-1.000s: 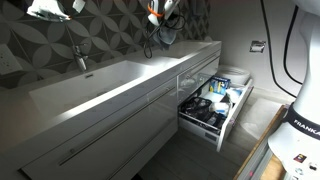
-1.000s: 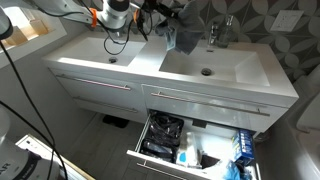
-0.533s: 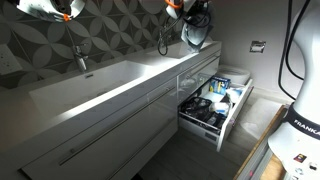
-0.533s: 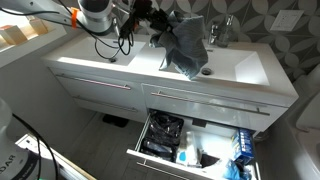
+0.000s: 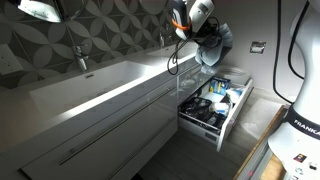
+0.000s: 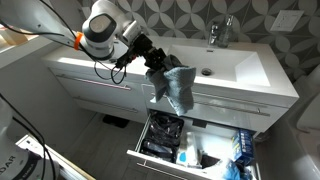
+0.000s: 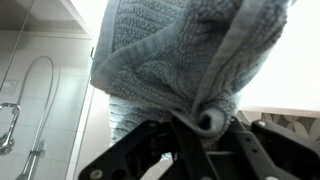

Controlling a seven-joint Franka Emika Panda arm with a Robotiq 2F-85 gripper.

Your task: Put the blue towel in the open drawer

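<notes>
My gripper (image 6: 155, 68) is shut on the blue towel (image 6: 177, 88), which hangs down from the jaws in front of the vanity's edge, above the open drawer (image 6: 190, 144). In an exterior view the towel (image 5: 214, 42) hangs over the drawer (image 5: 214, 104) at the counter's right end. In the wrist view the grey-blue towel (image 7: 180, 60) fills the upper middle of the frame, a fold pinched between my fingers (image 7: 205, 125).
The drawer holds a dark pouch (image 6: 164, 134), a blue box (image 6: 241, 152) and other toiletries. A double white sink counter (image 6: 230, 68) with faucets (image 6: 221, 30) runs along the patterned wall. Closed drawer fronts with handles (image 6: 210, 99) sit beside and above the open one. Cables hang from the arm.
My gripper has carried the towel from above the sink basin out past the counter's front edge and lower, so it now hangs over the open drawer.
</notes>
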